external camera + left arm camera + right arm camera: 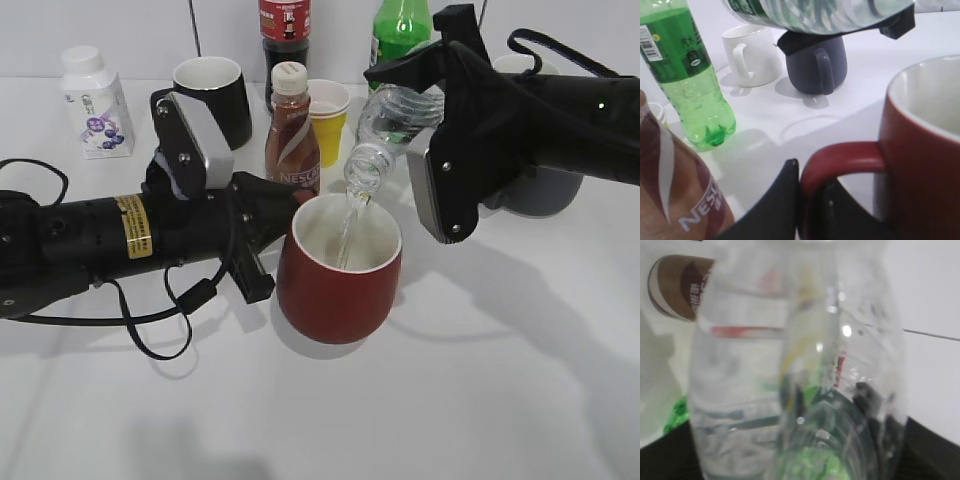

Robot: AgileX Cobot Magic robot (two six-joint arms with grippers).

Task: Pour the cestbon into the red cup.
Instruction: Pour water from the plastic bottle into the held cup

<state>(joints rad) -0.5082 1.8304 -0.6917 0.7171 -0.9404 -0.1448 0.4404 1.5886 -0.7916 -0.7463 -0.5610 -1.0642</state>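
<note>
The red cup (338,270) stands mid-table, white inside; it also fills the right of the left wrist view (925,165). My left gripper (812,195) is shut on its loop handle (840,155), seen from the left in the exterior view (268,235). My right gripper (432,110) is shut on the cestbon (392,125), tilted mouth-down over the cup. A stream of water (350,225) runs from its neck into the cup. The clear bottle fills the right wrist view (795,370) and crosses the top of the left wrist view (815,15).
The brown Nescafe bottle (292,130) stands just behind the cup. Further back are a black mug (212,97), a yellow paper cup (328,115), a green soda bottle (687,75), a white mug (751,55), a dark grey mug (817,65) and a white jar (92,100).
</note>
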